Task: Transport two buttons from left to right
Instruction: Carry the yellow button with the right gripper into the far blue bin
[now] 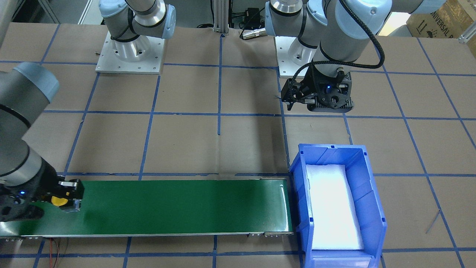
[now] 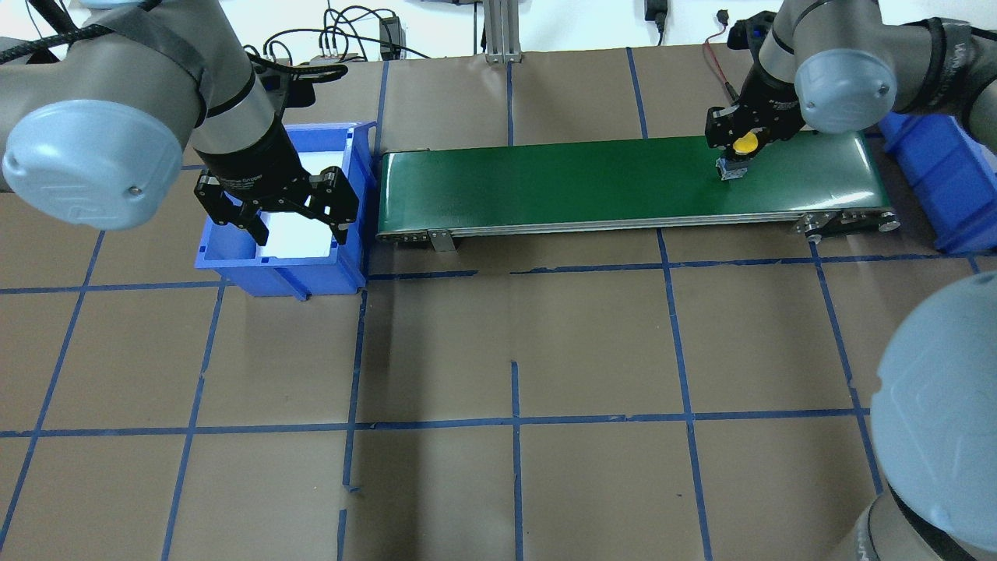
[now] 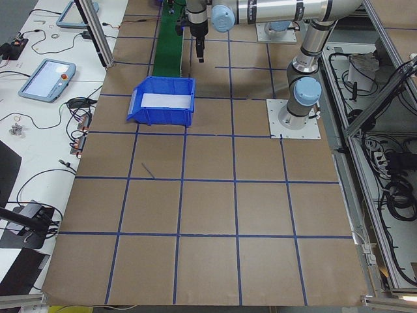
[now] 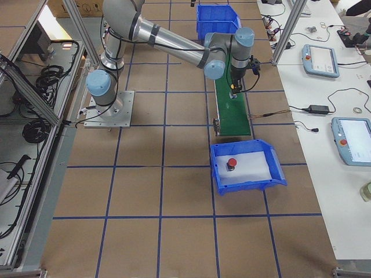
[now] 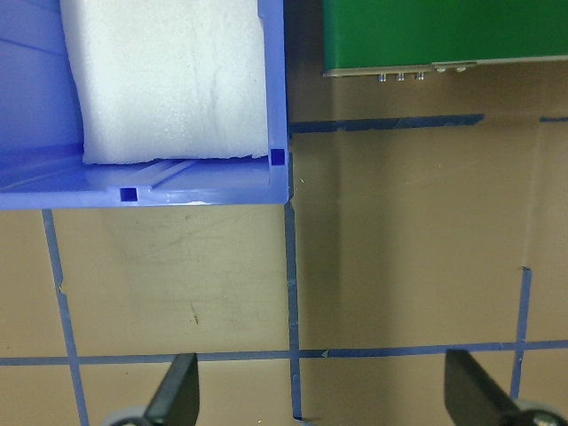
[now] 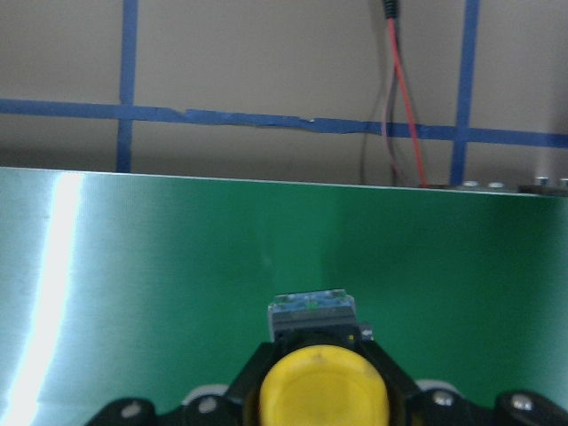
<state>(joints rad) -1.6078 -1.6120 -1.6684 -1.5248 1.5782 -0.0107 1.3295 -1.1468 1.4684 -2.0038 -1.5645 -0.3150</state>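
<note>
Overhead view, upper left: I see left gripper (image 2: 300,231) hanging beside left blue bin (image 2: 284,274), off its rim, fingers spread wide. Centre: green conveyor belt (image 2: 584,183). Upper right: right gripper (image 2: 737,156) clamped on yellow button (image 2: 745,143), low over belt's right end. I cannot tell whether button's base touches belt. Far right: right blue bin (image 2: 942,183). Right side view shows red button (image 4: 231,163) upright on white foam (image 4: 255,168) inside it.

Brown tabletop (image 2: 592,335) gridded in blue tape (image 2: 514,421) — a white bench (image 3: 45,104) alongside carries tablets (image 3: 49,75) and cables (image 3: 40,188).
</note>
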